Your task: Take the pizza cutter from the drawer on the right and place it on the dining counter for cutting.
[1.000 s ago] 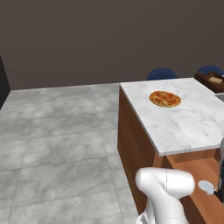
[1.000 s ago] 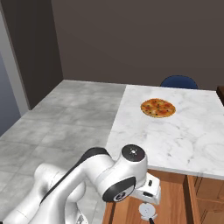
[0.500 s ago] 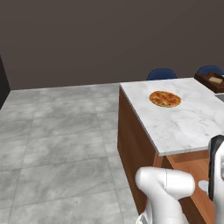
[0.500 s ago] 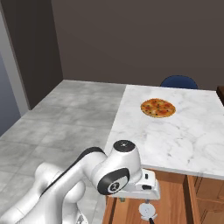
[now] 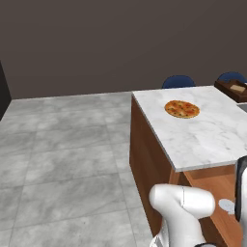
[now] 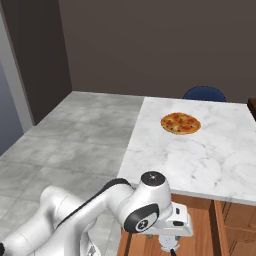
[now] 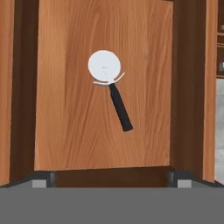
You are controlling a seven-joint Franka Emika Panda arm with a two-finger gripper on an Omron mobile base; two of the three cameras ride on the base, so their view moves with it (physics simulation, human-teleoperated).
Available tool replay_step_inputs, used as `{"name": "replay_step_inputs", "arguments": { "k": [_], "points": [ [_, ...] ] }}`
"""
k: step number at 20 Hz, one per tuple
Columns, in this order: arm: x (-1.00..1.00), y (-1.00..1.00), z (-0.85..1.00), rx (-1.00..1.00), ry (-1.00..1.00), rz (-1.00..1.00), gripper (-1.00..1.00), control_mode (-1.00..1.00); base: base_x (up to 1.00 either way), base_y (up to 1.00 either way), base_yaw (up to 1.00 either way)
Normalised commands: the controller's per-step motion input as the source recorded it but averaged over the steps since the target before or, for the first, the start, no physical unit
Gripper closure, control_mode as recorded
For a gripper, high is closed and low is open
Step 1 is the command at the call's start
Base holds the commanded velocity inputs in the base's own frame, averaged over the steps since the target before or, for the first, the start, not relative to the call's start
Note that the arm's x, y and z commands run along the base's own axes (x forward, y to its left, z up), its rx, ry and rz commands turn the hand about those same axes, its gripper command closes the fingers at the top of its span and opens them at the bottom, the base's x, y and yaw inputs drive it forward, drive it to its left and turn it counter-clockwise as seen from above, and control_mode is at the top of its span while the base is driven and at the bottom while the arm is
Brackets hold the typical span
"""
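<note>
cutter point(image 7: 109, 85): lay flat on drawer point(image 7: 65, 131) floor, pale wheel toward top of hand view, dark handle slanting down-right; untouched, clear of all walls.
gripper point(image 7: 109, 180): jaws spread wide, nothing held; tips apart at bottom of hand view, looking straight down into open drawer, well above cutter.
stage: judged as hover before descent; cutter not yet gripped.
risk 1: handle thin and slanted against jaw line; closing without turning wrist likely to pinch it off-axis and spin or slip it.
risk 2: closing on flat wheel instead of handle, likely to skid off.
risk 3: stopping descent short, pads shut on air; going too deep, tips jam into drawer floor.
risk 4: lifting out at an angle could knock drawer walls or counter point(image 6: 210, 160) edge overhanging drawer.
pizza point(image 6: 180, 123): on counter, far half, well apart from drawer; plenty of bare marble near edge for set-down.
chairs: blue chair point(image 5: 178, 81) behind counter, second one point(image 5: 231, 76) further right.
box point(image 5: 234, 89): dark, at far right counter corner, out of the way.
obstacles: none inside drawer beside cutter; only counter lip above drawer.
</note>
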Motion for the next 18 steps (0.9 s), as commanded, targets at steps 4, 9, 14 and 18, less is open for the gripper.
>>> {"name": "replay_step_inputs", "arguments": {
  "k": [4, 9, 14, 18],
  "points": [
    [0.28, -0.16, -0.07, 0.00, 0.00, 0.00, -1.00, -1.00, 0.00, 0.00, 0.00],
    [0.29, -0.10, -0.15, 0.00, 0.00, 0.00, -1.00, -1.00, 0.00, 0.00, 0.00],
    [0.15, 0.00, -0.11, 0.00, 0.05, 0.00, -1.00, -1.00, 0.00, 0.00, 0.00],
    [0.03, -0.05, -0.13, 0.01, 0.04, 0.00, -1.00, -1.00, 0.00, 0.00, 0.00]
  ]
}}
